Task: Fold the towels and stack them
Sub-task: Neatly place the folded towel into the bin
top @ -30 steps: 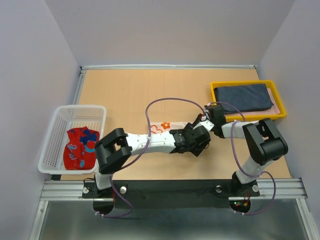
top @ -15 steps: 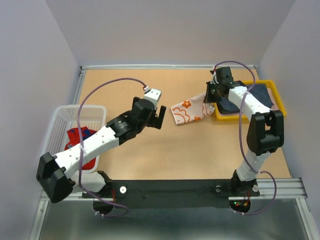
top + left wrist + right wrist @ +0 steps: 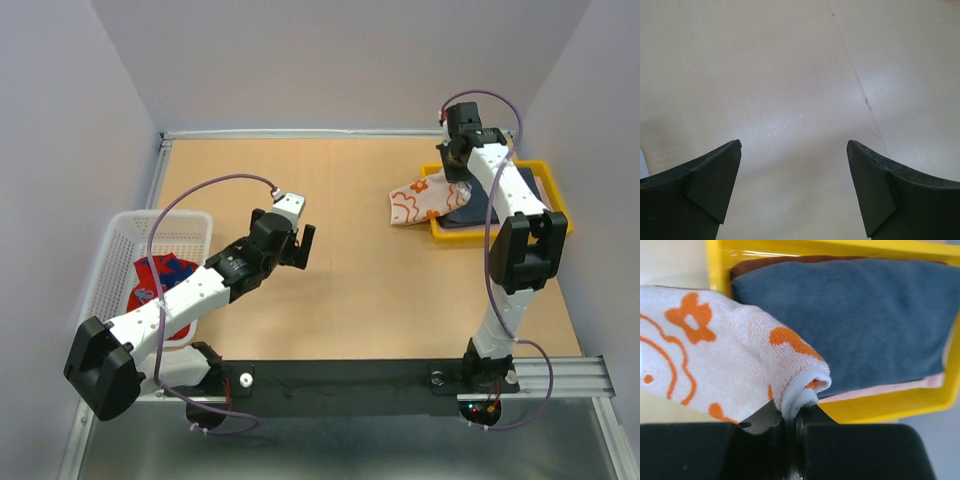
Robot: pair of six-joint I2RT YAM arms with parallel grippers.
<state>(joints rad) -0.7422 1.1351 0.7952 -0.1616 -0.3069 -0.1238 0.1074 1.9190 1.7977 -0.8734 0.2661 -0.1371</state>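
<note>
Flowered towel [image 3: 715, 355] hangs by the tray [image 3: 880, 405] at two o'clock
Right pincer [image 3: 792, 415] clamps its bunched corner; soft and light, it droops. Left pincer [image 3: 795, 165] gapes, empty.

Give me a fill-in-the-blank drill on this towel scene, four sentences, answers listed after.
1. The right gripper is shut on the white towel patterned in ____.
2. The tray holding the navy towel is ____.
3. The left gripper holds nothing; its jaws stand ____.
4. The white basket holds a ____ towel with blue patches.
Answers: orange; yellow; open; red.
</note>
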